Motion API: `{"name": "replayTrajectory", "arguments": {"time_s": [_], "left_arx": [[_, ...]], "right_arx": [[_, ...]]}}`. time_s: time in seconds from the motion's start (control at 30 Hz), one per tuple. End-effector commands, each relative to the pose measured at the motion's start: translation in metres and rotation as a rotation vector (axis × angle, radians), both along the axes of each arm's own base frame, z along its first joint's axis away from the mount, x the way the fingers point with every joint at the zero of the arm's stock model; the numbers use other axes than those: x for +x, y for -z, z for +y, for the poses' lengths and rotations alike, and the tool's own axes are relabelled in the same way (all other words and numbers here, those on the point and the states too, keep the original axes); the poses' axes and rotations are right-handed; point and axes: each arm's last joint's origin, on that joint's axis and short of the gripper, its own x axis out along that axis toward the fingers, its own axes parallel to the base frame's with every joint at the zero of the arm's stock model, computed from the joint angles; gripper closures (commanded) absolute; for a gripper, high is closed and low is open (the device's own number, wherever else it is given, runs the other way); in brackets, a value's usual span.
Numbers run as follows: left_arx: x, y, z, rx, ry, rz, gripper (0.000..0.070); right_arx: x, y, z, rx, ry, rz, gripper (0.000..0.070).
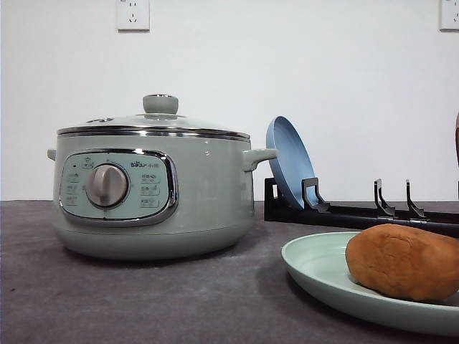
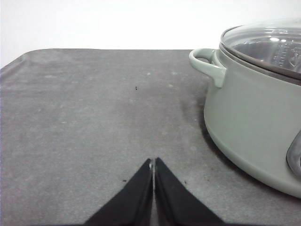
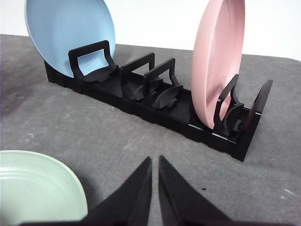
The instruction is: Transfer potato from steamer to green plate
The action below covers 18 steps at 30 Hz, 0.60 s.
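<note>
Lying lengthwise left-to-right on the green plate (image 1: 315, 269), the potato (image 1: 403, 261); both pincers clenched empty.

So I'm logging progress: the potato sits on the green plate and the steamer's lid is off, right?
Not quite. The front view shows the lid on the steamer, closed. The potato does sit on the green plate.

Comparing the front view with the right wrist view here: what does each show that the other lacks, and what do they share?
Front view alone: the steamer with its lid on, and the potato lying on the green plate.

Right wrist view alone: a pink plate standing upright in the black rack, and the right tool, its fingers nearly together.

Shared: the green plate, the rack, and the blue plate leaning in it.
</note>
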Motion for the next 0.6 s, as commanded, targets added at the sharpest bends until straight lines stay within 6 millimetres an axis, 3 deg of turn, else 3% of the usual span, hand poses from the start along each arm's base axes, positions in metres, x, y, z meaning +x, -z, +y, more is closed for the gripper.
{"name": "replayTrajectory", "arguments": {"time_s": [0.0,0.57], "left_arx": [[0.0008,0.0076,0.0001,-0.007,0.001,0.026,0.07],[0.0008,0.0076,0.0001,-0.007,0.001,0.026,0.07]], "right_arx": [[0.0003,0.001,-0.0002,-0.005,0.004,-0.001,0.0687],[0.0003,0.001,-0.0002,-0.005,0.004,-0.001,0.0687]]}}
